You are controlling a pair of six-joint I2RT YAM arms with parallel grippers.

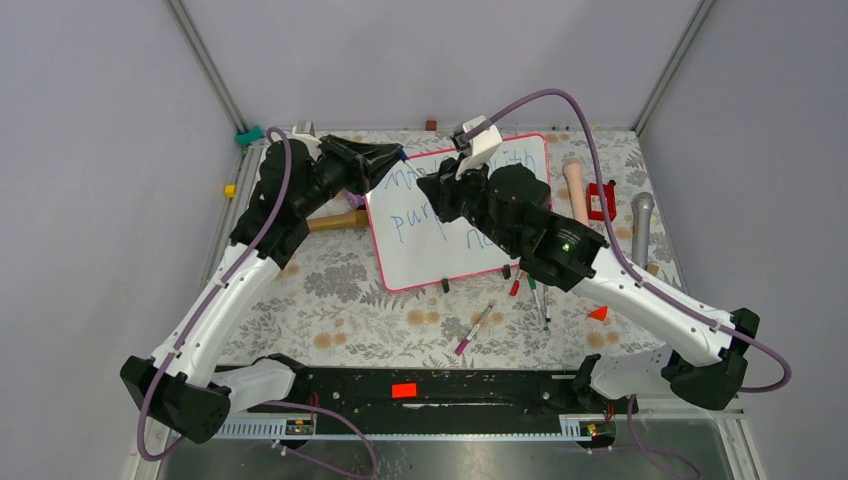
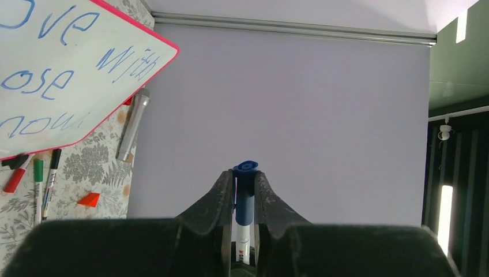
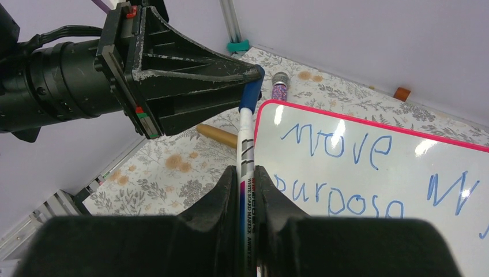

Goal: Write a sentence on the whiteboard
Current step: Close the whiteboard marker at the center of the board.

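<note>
Up close, the right gripper (image 3: 247, 176) is clamped on the white barrel of the marker (image 3: 245, 135); at its far end the left gripper (image 2: 244, 183) pinches the blue cap (image 3: 252, 91); both hang by the far left corner of the whiteboard (image 1: 435, 262); it lies on the floral table (image 1: 350, 320), the sentence (image 1: 415, 220) scrawled across it in blue.

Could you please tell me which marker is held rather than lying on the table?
The blue-capped marker: right gripper on its barrel, left gripper on its cap. The other markers lie loose beside the whiteboard.
</note>
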